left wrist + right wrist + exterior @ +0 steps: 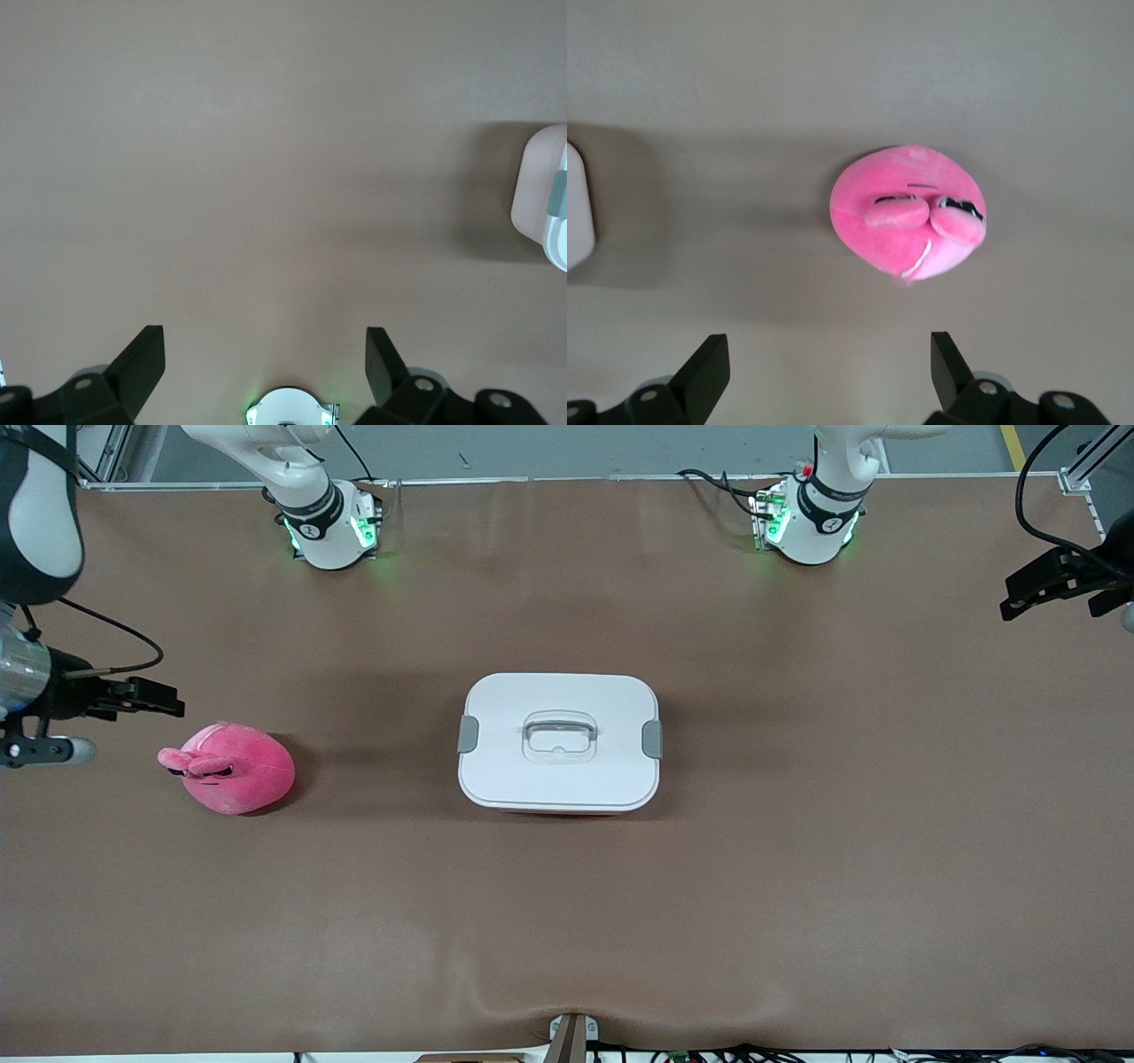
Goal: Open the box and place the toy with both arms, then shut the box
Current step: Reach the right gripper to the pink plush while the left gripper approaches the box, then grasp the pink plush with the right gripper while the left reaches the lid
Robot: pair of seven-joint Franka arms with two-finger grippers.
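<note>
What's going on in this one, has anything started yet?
Nothing is being handled yet. The box sits mid-table with its white lid on and both grey clips in place. The pink toy lies on the table toward the right arm's end, apart from the box. The right gripper hangs open over the table beside the toy, holding nothing. The left gripper hangs open and empty over the left arm's end of the table.

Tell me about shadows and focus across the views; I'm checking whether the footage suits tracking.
Front view: soft, even light, faint shadows beside the box and toy, both sharp. Left wrist view: a dim shadow by the box edge, table featureless. Right wrist view: the toy is slightly soft, with a broad diffuse shadow band across the table.
</note>
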